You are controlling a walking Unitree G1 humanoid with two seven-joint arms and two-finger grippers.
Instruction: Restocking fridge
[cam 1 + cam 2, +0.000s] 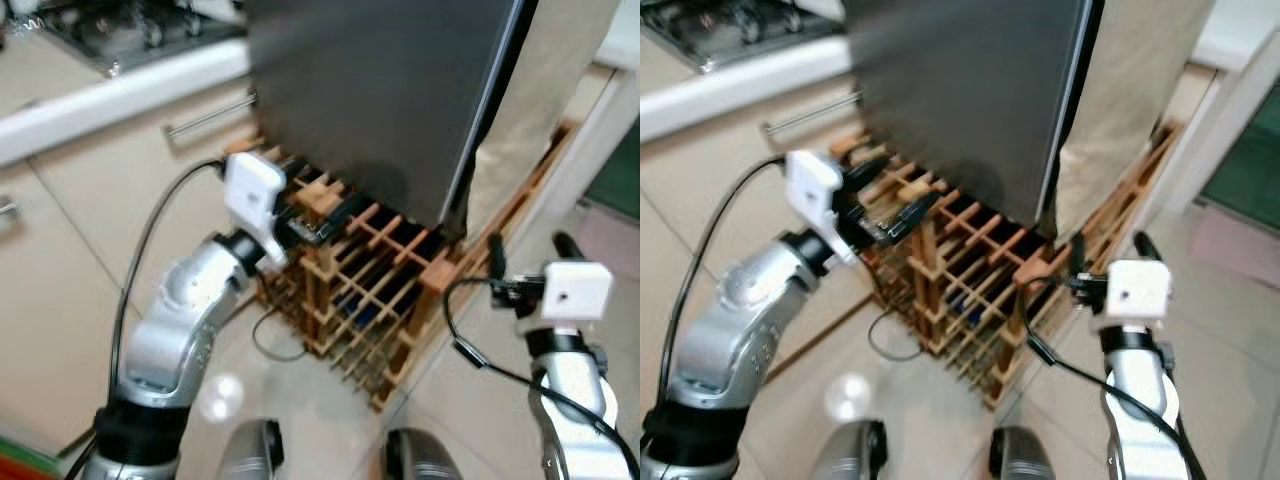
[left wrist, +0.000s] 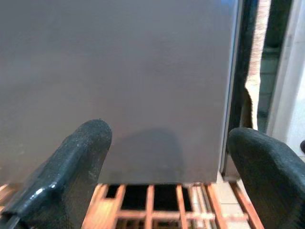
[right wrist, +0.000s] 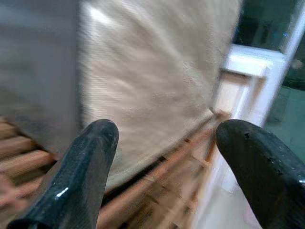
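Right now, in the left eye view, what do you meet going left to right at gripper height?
Beige cabinet door → left gripper → wooden lattice rack → right gripper.

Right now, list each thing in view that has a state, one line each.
Fridge door: shut, dark front facing the robot.
Wooden rack: upright on the floor under the fridge front; contents too blurred to tell.
Cabinet drawer: shut.
Left tool: open, empty, raised toward the fridge door.
Right tool: open, empty, raised near the rack's corner.
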